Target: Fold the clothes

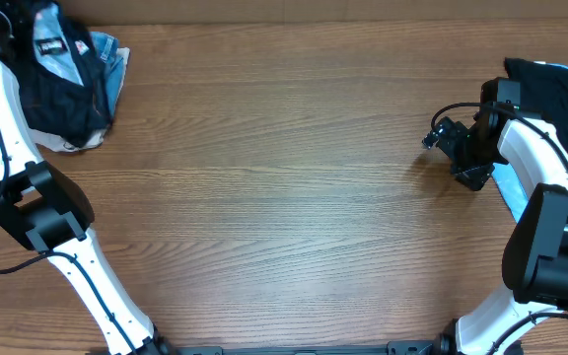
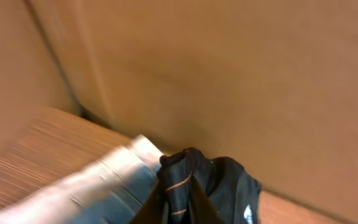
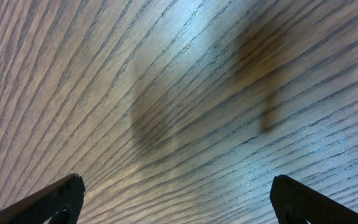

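1. The bench (image 1: 284, 197) is bare wood across its whole middle. I judge that the best place to spread the garment flat before any fold.
2. The jersey (image 1: 62, 94) sits crumpled at the far left corner of the bench, where my left arm (image 1: 8, 138) reaches. In my left wrist view its black cloth with an orange line (image 2: 188, 186) bunches up into a peak.
3. The jeans (image 1: 116, 64) lie in the same heap, touching the jersey. I would lift slowly and high enough for the jersey to peel free, and stop if the denim rises with it.
4. My left jaws are closed. Judging by that peak of cloth, they are pinching a fold of the jersey, and the fingertips show against it at the bottom edge of the view. One pinch will let the jersey hang twisted, so a second hold on another edge would help.
5. The cardboard wall (image 2: 197, 74) stands close behind the heap, so I should draw towards the bench's centre, never backwards.
6. A plain black garment (image 1: 560, 99) lies at the right edge, well apart from the jersey. It should stay out of the sweep.
7. My right jaws are wide open and hold nothing. They hang over bare wood just beside that garment, with a clear run to the centre.
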You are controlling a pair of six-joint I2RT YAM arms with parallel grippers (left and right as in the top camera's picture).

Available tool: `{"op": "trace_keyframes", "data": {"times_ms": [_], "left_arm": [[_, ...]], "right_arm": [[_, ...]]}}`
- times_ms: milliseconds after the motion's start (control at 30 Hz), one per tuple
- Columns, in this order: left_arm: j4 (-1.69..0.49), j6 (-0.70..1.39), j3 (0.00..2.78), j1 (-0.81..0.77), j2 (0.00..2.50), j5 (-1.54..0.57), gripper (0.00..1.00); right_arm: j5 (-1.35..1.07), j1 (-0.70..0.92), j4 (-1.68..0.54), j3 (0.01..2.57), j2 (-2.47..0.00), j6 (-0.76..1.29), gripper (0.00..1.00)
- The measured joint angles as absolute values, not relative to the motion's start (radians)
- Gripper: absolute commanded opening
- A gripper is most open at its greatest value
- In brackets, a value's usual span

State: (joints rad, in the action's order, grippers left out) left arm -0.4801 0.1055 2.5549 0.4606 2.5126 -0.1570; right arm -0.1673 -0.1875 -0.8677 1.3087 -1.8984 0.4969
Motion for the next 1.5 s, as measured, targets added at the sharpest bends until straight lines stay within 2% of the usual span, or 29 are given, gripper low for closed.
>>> {"op": "trace_keyframes", "data": {"times_ms": [233,300,367,433,533,567,600,667,900,1100,1500], "left_arm": [[-0.387,0.105,2.555,0.461,2.589,-0.03,0.11],[-0.387,0.105,2.555,0.461,2.624,0.0,0.15],[-0.381,0.105,2.555,0.461,2.659,0.032,0.21],[-0.382,0.103,2.555,0.461,2.687,0.068,0.35],[-0.4,0.107,2.555,0.463,2.705,0.108,0.42],[-0.408,0.107,2.555,0.464,2.705,0.115,0.47],[-0.415,0.105,2.555,0.465,2.705,0.122,0.6],[-0.426,0.102,2.555,0.465,2.703,0.133,1.0],[-0.476,0.159,2.555,0.458,2.65,0.143,1.0],[-0.56,0.22,2.555,0.446,2.46,0.067,1.0],[-1.037,0.264,2.568,0.445,2.048,-0.316,1.0]], "right_arm": [[-0.168,-0.187,-0.868,1.309,-1.898,0.497,1.0],[-0.168,-0.187,-0.867,1.309,-1.898,0.497,1.0],[-0.168,-0.187,-0.868,1.309,-1.898,0.497,1.0],[-0.167,-0.187,-0.867,1.309,-1.898,0.497,1.0],[-0.168,-0.187,-0.868,1.309,-1.898,0.496,1.0],[-0.168,-0.187,-0.868,1.309,-1.898,0.496,1.0],[-0.168,-0.187,-0.868,1.309,-1.898,0.497,1.0],[-0.167,-0.187,-0.868,1.309,-1.898,0.497,1.0],[-0.168,-0.187,-0.868,1.309,-1.898,0.497,1.0],[-0.168,-0.187,-0.868,1.309,-1.898,0.497,1.0],[-0.168,-0.187,-0.868,1.309,-1.898,0.497,1.0]]}}
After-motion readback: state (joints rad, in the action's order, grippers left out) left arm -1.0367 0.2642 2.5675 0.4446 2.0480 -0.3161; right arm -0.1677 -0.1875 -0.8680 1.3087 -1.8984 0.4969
